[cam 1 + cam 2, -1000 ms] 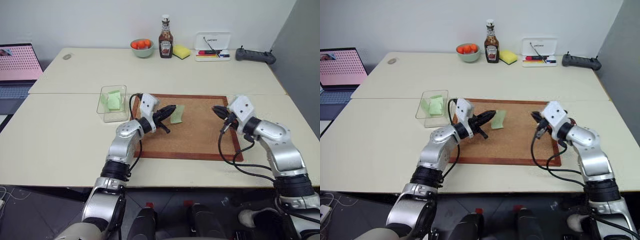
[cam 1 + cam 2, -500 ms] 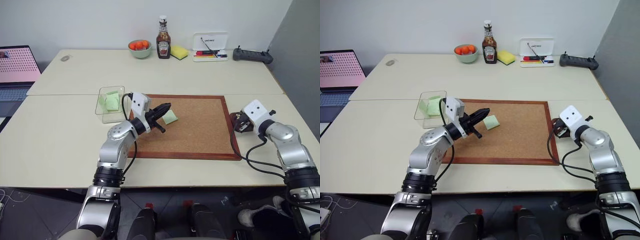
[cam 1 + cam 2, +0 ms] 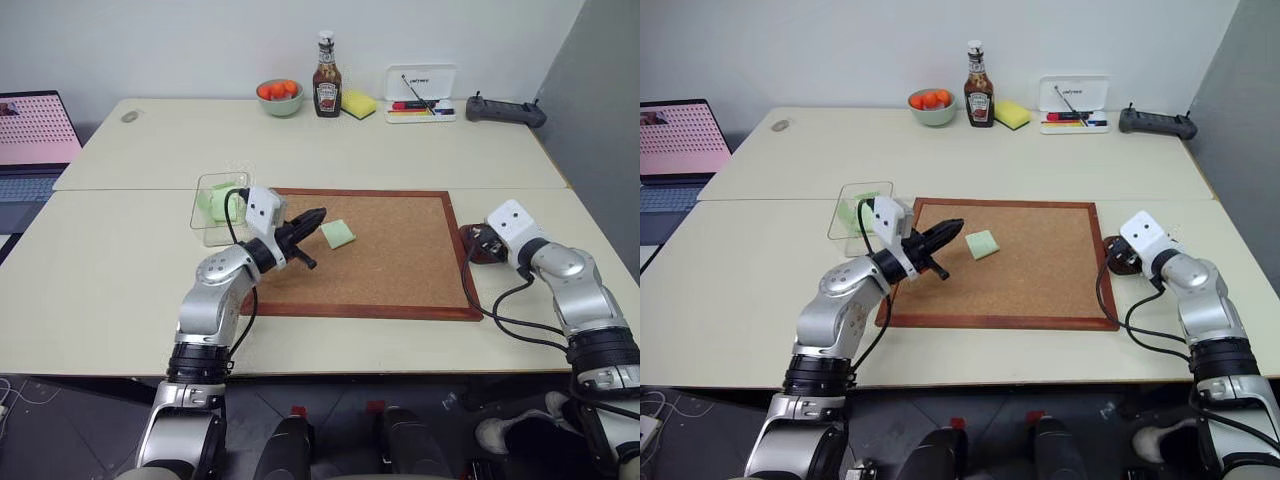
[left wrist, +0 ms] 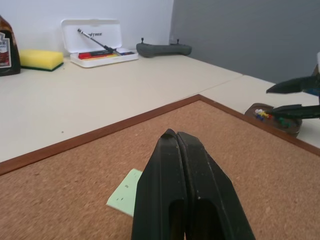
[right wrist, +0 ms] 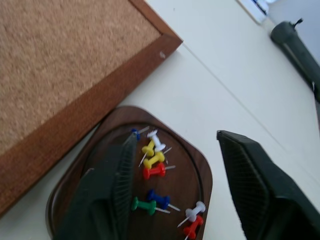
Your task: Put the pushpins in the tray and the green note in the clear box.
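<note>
Cork board cleared of pins, one note left

Cork board (image 3: 365, 250) carries the loose green note (image 3: 338, 234), beside the closed, empty left end effector (image 3: 312, 217). Clear box (image 3: 220, 207) waits behind. Right end effector (image 5: 175, 195) gapes over the tray (image 5: 200, 175), apparently having dropped pushpins (image 5: 150, 170).

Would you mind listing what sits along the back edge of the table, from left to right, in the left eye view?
Bowl of oranges → sauce bottle → yellow sponge → white marker case → dark handheld controller.
</note>
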Motion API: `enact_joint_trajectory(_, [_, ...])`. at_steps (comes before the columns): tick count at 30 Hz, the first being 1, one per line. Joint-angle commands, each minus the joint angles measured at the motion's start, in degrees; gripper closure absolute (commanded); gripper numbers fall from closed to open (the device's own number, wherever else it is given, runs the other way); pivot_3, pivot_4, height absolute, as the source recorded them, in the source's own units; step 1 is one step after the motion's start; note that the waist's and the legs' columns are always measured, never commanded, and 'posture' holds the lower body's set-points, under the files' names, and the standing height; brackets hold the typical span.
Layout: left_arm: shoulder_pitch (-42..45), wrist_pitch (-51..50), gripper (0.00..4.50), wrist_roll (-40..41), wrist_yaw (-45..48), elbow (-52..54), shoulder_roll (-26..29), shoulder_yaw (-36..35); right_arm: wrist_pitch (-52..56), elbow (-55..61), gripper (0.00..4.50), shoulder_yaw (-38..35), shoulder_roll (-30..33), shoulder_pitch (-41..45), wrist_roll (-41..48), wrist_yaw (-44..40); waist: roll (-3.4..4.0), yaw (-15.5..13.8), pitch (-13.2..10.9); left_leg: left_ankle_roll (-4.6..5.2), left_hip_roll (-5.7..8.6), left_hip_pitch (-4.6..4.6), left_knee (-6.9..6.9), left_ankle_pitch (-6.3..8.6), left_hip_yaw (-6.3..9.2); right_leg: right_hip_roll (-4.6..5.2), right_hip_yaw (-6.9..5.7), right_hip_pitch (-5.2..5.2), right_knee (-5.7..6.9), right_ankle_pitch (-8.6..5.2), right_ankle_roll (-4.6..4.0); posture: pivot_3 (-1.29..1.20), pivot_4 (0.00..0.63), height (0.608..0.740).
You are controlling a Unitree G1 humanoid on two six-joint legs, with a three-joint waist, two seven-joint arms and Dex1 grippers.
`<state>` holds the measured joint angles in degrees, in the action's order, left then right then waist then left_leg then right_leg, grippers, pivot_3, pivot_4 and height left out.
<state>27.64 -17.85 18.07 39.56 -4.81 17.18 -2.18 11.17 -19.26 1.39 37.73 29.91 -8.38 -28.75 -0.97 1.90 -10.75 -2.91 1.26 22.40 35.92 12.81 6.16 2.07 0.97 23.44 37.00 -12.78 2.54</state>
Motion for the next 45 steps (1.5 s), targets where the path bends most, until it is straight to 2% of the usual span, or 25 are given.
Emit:
enact_joint_trajectory(1, [-1.1,-1.1,4.5,2.0,0.5,4.9,3.8,-3.4,1.7,7.1,0.88,-4.5,1.5,0.5,3.4,-0.9,0.0,0.0,0.0,0.0,0.0,0.0,0.0,0.0,0.0,0.0,0.0,0.0,0.0,0.0,0.0,0.0,0.15,0.74])
enact_joint_trajectory(4, [-2.8,-2.3,4.5,2.7,1.3,6.3,7.2,-5.0,3.1,12.0,0.88,-5.0,0.2,0.3,8.0,-5.0,0.0,0.0,0.0,0.0,-0.02,0.0,-0.01,0.0,0.02,-0.01,-0.02,0.0,0.0,0.0,0.0,0.0,0.15,0.74])
enact_joint_trajectory(9, [-7.3,-2.4,4.5,2.1,4.1,7.6,13.2,-5.7,5.8,18.1,0.88,-1.9,-4.1,0.4,12.8,-9.3,0.0,0.1,0.0,0.0,-0.05,-0.01,-0.01,0.0,0.02,-0.02,-0.02,0.0,0.0,-0.01,0.0,0.0,0.15,0.74])
enact_joint_trajectory(14, [-10.4,-1.5,4.5,1.5,5.3,9.2,15.7,-4.7,3.2,19.0,0.88,4.3,-7.4,0.4,11.9,-12.6,0.0,-0.1,0.0,0.0,-0.04,0.01,-0.01,0.0,0.03,-0.01,-0.03,0.01,-0.01,-0.01,-0.01,0.0,0.15,0.74])
enact_joint_trajectory(18, [-12.2,-1.6,4.5,0.8,5.5,10.7,15.9,-3.6,-4.2,13.7,0.88,13.4,-10.8,4.1,5.5,-13.5,0.0,-0.1,0.0,0.0,-0.02,0.05,-0.01,0.0,0.08,0.01,-0.07,0.03,-0.04,-0.01,-0.02,0.0,0.15,0.74])
enact_joint_trajectory(25, [-13.5,-2.8,4.5,1.5,6.8,12.4,17.0,-2.9,-11.3,2.2,0.88,19.4,-15.8,10.2,0.0,-13.1,0.0,0.0,0.0,0.0,-0.06,0.03,-0.02,0.0,0.05,-0.01,-0.06,0.08,0.0,0.0,-0.03,0.0,0.15,0.74])
enact_joint_trajectory(33, [-13.7,-2.6,4.5,1.3,6.7,12.4,17.3,-2.7,-17.9,-11.7,0.88,22.4,-19.9,17.7,-5.0,-11.5,0.0,0.0,0.0,0.0,-0.05,0.04,-0.04,0.0,0.06,-0.02,-0.06,0.1,0.0,0.0,-0.06,0.0,0.15,0.74])
enact_joint_trajectory(36, [-14.0,-2.4,4.5,1.0,6.7,12.4,17.3,-2.3,-19.5,-15.8,1.36,22.7,-20.9,20.1,-6.6,-10.7,0.0,0.0,0.0,0.0,-0.05,0.03,-0.05,0.0,0.06,-0.02,-0.06,0.1,0.01,0.0,-0.06,0.0,0.15,0.74])
enact_joint_trajectory(45, [-14.1,-1.8,4.5,0.9,6.8,12.0,16.9,-1.6,-19.4,-19.0,3.3,22.4,-22.0,22.9,-8.6,-11.3,0.0,0.0,0.0,0.0,-0.05,0.03,-0.07,0.0,0.06,-0.02,-0.05,0.12,0.02,0.04,-0.13,0.0,0.15,0.74])
